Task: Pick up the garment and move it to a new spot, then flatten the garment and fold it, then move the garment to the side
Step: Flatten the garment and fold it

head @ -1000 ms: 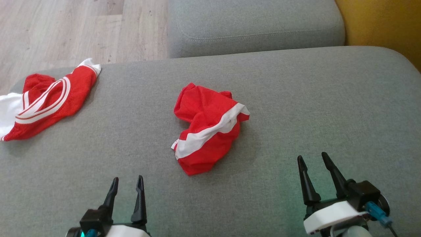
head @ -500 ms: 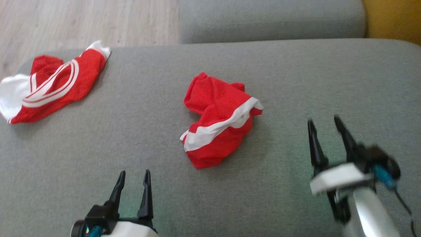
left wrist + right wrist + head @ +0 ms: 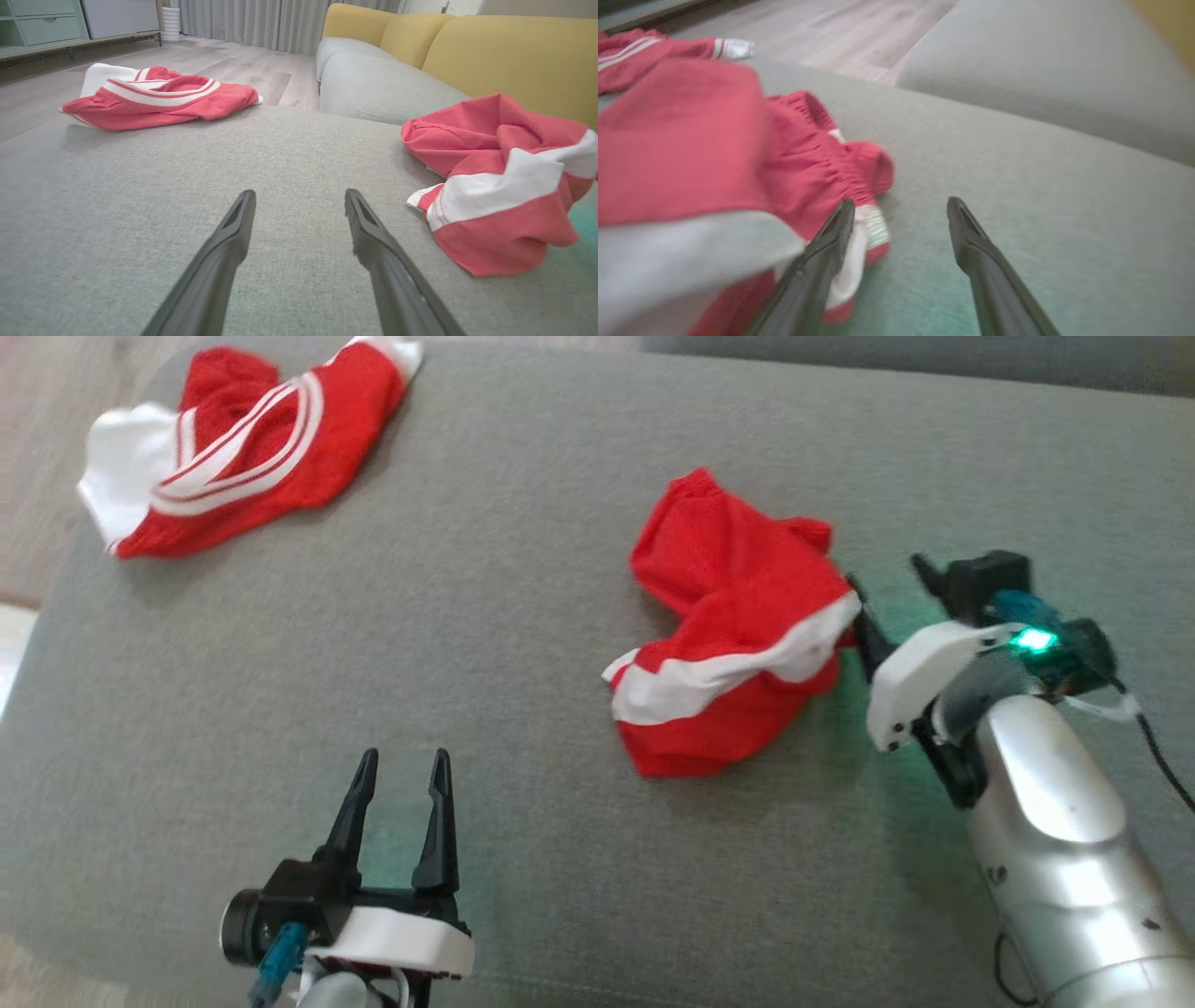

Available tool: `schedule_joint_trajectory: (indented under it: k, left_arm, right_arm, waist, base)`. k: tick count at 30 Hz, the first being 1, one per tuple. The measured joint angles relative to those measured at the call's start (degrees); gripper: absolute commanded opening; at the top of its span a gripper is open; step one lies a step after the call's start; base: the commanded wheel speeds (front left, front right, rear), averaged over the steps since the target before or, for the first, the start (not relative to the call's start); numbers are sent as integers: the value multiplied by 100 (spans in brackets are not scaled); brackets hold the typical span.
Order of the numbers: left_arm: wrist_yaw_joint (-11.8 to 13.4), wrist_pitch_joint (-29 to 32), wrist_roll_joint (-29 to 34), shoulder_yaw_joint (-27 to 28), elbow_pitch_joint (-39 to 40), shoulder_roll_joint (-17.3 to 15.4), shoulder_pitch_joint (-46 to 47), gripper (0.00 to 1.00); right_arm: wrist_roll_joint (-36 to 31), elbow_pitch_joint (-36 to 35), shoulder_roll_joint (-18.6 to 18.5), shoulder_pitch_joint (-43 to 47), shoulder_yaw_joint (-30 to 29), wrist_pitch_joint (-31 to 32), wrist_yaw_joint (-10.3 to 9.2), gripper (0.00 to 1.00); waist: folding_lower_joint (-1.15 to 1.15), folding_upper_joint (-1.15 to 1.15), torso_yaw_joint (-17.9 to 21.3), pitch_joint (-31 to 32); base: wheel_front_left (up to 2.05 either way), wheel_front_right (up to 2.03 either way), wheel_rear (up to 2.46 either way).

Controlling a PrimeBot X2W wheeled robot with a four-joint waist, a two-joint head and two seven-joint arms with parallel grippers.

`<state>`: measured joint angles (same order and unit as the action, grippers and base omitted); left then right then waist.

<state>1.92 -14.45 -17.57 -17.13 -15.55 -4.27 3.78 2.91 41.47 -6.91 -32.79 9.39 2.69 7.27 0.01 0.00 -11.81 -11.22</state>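
Crumpled red cloth garment w/ white band (image 3: 738, 663) lies right of ctr on grey sofa cushion (image 3: 523, 616). Right gripper (image 3: 887, 577), spread open, touches its hem; you may shove it, not pinch.

I see the garment (image 3: 738, 616), red with a broad white band, lying in a crumpled heap on the grey seat cushion (image 3: 523, 616), right of that cushion's middle and well in from its edges. It is bunched, not flat. The white band runs slantwise across its near half, red folds rise behind, and a gathered hem shows on its right side.
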Motion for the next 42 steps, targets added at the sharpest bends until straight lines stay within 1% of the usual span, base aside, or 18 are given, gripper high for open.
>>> schedule_joint_trajectory:
  k: [5, 11, 12, 13, 15, 18, 19, 21, 24, 28, 29, 31, 35, 39, 42]
  left_arm:
    - [-51, 0, 49, 12, -26, 49, 35, 100]
    - [-92, 0, 62, 22, -32, 104, 71, 100]
    - [-93, 0, 87, 26, -35, 107, 71, 100]
    - [-94, 0, 105, 32, -37, 107, 71, 100]
    - [-98, 0, 107, 38, -44, 110, 71, 100]
    - [-99, 0, 111, 56, -64, 114, 70, 100]
    - [-100, 0, 132, 59, -65, 114, 68, 100]
    - [-101, 0, 169, 63, -65, 119, 63, 100]
    - [-144, 0, 202, 70, -68, 121, 58, 100]
    - [-151, 0, 237, 80, -93, 123, 33, 100]
    - [-151, 0, 237, 80, -93, 123, 33, 100]
    - [-165, 0, 253, 98, -99, 124, 7, 100]
    - [-193, 0, 282, 172, -116, 123, -171, 100]
    - [-199, 0, 302, 220, -126, 122, -250, 100]
    - [-201, 0, 303, 229, -125, 122, -276, 100]
  right_arm:
    - [654, 367, -129, -101, 793, 446, 0, 100]
    - [1239, 527, -374, -341, 1404, 717, 0, 100]
    - [1308, 542, -391, -381, 1472, 717, 0, 95]
    - [1357, 556, -405, -408, 1539, 715, 0, 76]
    - [1447, 565, -433, -420, 1637, 668, 0, 47]
    - [1496, 617, -437, -420, 1700, 505, 0, 30]
    - [1506, 628, -437, -420, 1704, 425, 0, 22]
    - [1524, 641, -435, -420, 1671, 241, 0, 0]
    - [1525, 668, -415, -420, 1493, -59, 0, 0]
    - [1527, 654, -307, -390, 1091, -461, 0, 0]
    - [1527, 654, -307, -390, 1091, -461, 0, 0]
    - [1526, 594, -256, -278, 824, -654, 0, 0]
    - [1502, 458, -169, 299, 167, -936, 0, 0]
    - [1303, 207, 37, 1064, -505, -1096, 0, 0]
    - [1147, -89, 215, 1549, -904, -1111, 0, 0]
  waist:
    - [0, 0, -257, -138]
    - [-1, 0, -360, -173]
    - [-1, 0, -365, -171]
    - [-1, 0, -368, -166]
    - [-1, 0, -362, -152]
    - [-1, 0, -319, -114]
    - [-1, 0, -296, -96]
    - [-1, 0, -241, -52]
    - [-1, 0, -145, 35]
    - [-2, 0, 1, 197]
    - [-2, 0, 1, 197]
    - [-2, 0, 84, 288]
    - [-2, 0, 261, 454]
    - [-2, 0, 440, 576]
    - [-2, 0, 554, 621]
  base:
    - [0, 0, 0]
    - [0, 0, 0]
    - [0, 0, 0]
    - [0, 0, 0]
    - [0, 0, 0]
    - [0, 0, 0]
    - [0, 0, 0]
    - [0, 0, 0]
    - [0, 0, 0]
    - [0, 0, 0]
    - [0, 0, 0]
    - [0, 0, 0]
    - [0, 0, 0]
    - [0, 0, 0]
    - [0, 0, 0]
